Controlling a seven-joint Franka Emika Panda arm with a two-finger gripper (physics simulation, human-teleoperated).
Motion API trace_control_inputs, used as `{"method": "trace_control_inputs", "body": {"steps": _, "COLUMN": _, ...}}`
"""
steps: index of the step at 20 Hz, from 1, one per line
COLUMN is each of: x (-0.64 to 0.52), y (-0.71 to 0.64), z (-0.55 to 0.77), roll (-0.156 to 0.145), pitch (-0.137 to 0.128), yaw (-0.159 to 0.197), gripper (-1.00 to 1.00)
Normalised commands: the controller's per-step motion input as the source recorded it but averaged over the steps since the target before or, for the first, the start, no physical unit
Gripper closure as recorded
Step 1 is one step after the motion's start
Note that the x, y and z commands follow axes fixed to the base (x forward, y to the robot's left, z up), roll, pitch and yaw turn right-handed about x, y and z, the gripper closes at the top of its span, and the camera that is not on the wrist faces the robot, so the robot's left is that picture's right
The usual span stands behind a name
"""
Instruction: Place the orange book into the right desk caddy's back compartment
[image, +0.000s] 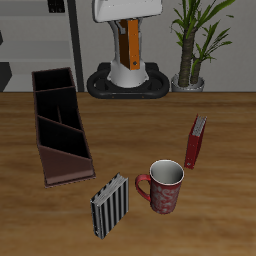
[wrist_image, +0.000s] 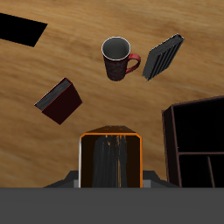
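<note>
Nearest the front, just past the sloped low end of the right desk caddy: a striped block, with a mug beside it. Farther back, at the caddy's other end: the back compartment, open on top. Farthest, high up and off to the side of that end: the gripper, pinching the orange book (long side up and down). Next, probably: across to the caddy's back end, then straight down.

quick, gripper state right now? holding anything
gripper: closed on the orange book, held up off the table off to the side of the right desk caddy.
</note>
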Motion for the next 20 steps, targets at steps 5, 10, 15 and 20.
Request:
{"method": "trace_control_inputs", "body": {"steps": 5, "x": -0.05, "y": -0.65, "z": 0.06, "roll": -0.054, "pitch": 0.010, "yaw": -0.006, "gripper": 1.00}}
{"method": "trace_control_inputs", "body": {"steps": 10, "x": 0.05, "y": -0.75, "z": -0.05, "roll": -0.086, "pitch": 0.018, "yaw": 0.007, "gripper": 1.00}}
{"method": "trace_control_inputs", "body": {"steps": 15, "x": -0.03, "y": -0.46, "z": -0.16, "roll": -0.069, "pitch": 0.019, "yaw": 0.013, "gripper": 1.00}}
{"method": "trace_control_inputs", "body": {"steps": 20, "x": 0.05, "y": -0.41, "z": -0.05, "roll": -0.079, "pitch": 0.000, "yaw": 0.001, "gripper": 1.00}}
